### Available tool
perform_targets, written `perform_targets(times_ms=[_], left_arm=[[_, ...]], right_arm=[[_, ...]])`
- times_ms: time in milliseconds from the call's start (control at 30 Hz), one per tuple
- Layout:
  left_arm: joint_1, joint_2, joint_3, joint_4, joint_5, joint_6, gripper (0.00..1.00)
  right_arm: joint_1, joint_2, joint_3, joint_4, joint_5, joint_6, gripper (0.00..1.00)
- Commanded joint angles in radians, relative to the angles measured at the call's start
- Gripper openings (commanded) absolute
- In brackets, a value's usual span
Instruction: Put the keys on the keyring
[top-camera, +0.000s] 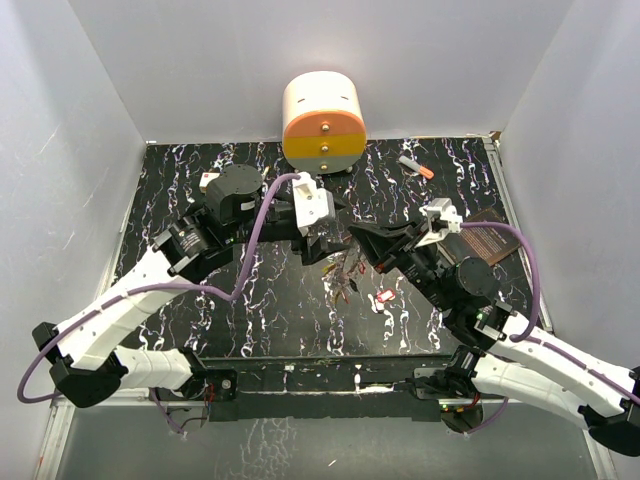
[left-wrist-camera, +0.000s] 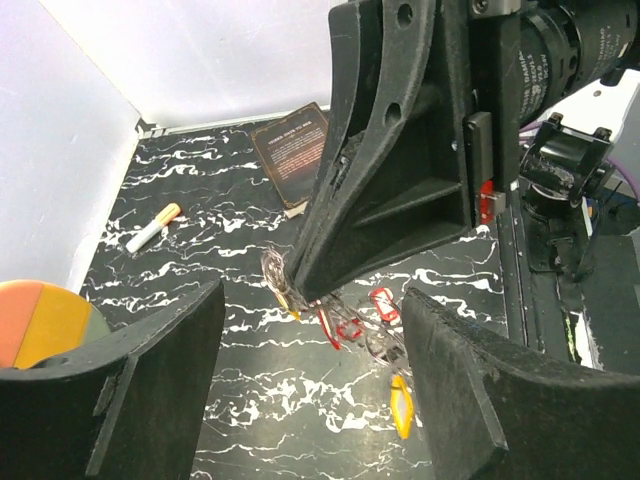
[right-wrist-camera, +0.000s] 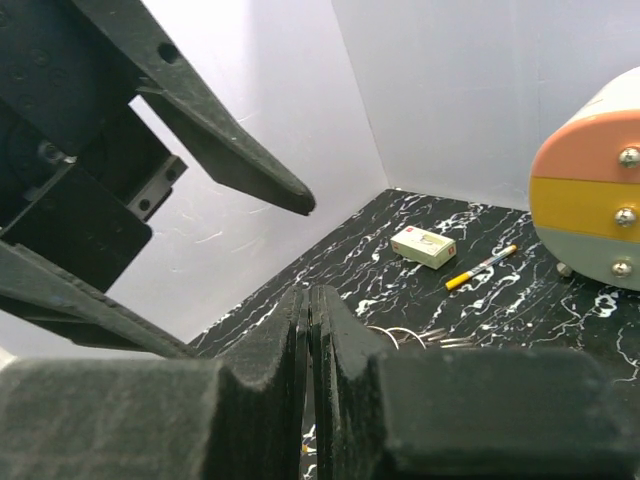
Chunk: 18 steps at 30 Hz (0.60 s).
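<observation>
Right end effector (right-wrist-camera: 309, 312) pinching keyring (left-wrist-camera: 272, 268), left end effector (left-wrist-camera: 312, 330) spread, keys (left-wrist-camera: 352, 322) beside

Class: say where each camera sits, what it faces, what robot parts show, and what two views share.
Top external: high behind, looking down on table; left arm, right arm show.
Left wrist: faces right gripper and keys; own open fingers show.
Right wrist: faces left gripper; own shut fingers show.
Shared: striped drawer box, both wrist views.

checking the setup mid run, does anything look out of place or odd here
A red key lies alone on the table, apart from the keys bunched by the right gripper, which pinches the keyring. Nothing looks spilled or damaged.
</observation>
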Motion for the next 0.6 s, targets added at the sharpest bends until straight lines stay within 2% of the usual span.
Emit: perform_targets(times_ms=[0,367,567], left_arm=[[-0.003,-0.048,0.041,-0.046,0.002,-0.014,0.7],[-0.003,-0.014,-0.055,0.055,-0.018,-0.083,0.71],[-0.003,0.006,-0.118,0.125,-0.046,-0.105,0.76]], right_arm=[[0.0,-0.016,0.032,0.118,0.053,-0.024,0.08],[0.0,0.036,0.086,0.132,0.028,-0.02,0.08],[0.002,0.024,0.093,0.13,0.028,-0.019,0.08]])
